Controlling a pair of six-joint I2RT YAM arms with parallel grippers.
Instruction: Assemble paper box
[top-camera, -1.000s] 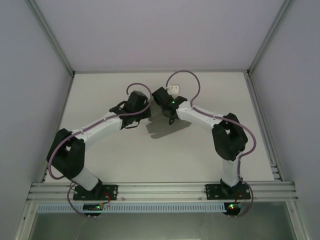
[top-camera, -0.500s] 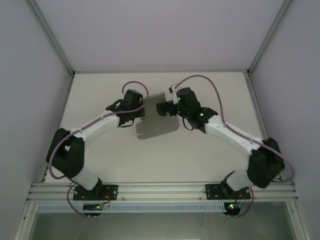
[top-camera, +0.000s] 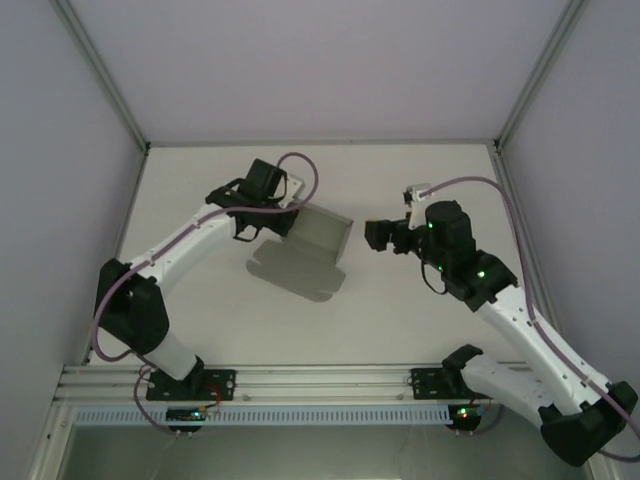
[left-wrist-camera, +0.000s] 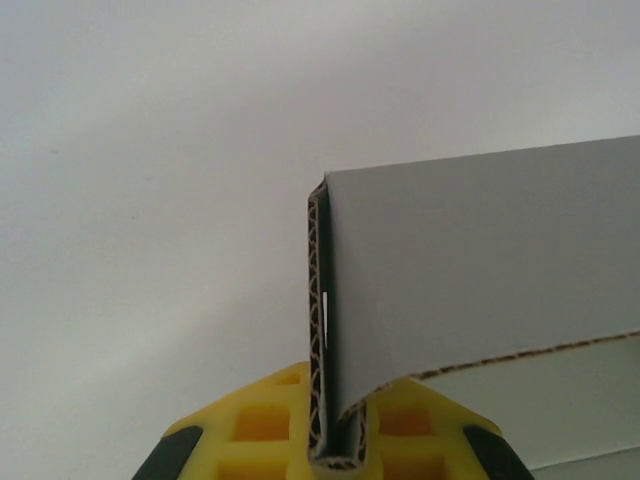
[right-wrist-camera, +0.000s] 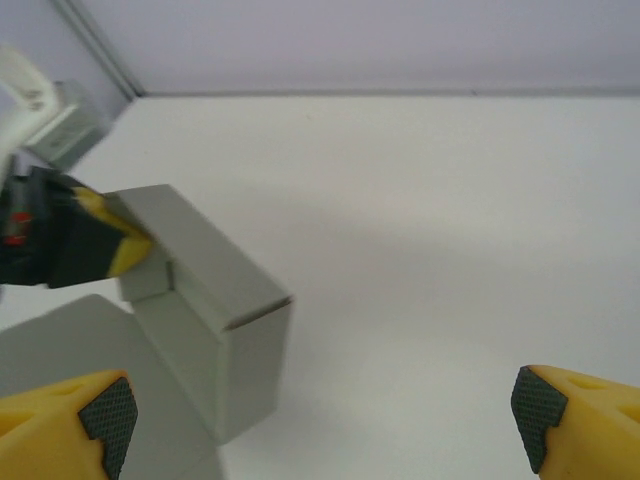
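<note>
1. Pale matte tabletop (top-camera: 400, 320), running back to plain grey walls (top-camera: 330, 70).
2. Metal rail (top-camera: 320, 380) lines its near edge.
3. Soft grey shadow (top-camera: 297, 270) falls left of centre.

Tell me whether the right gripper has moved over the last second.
Yes. In the top view the right gripper has swung rightward, toward the table's right edge, and away from the paper box, which the left gripper holds.

Arms (top-camera: 200, 243): white links, black joints (top-camera: 135, 310), purple cables (top-camera: 305, 170) running along each. Green LEDs (top-camera: 478, 272) on the right arm. Black bases (top-camera: 190, 385). Fingers (right-wrist-camera: 50, 415) yellow, with black textured pads (right-wrist-camera: 108, 418).
</note>
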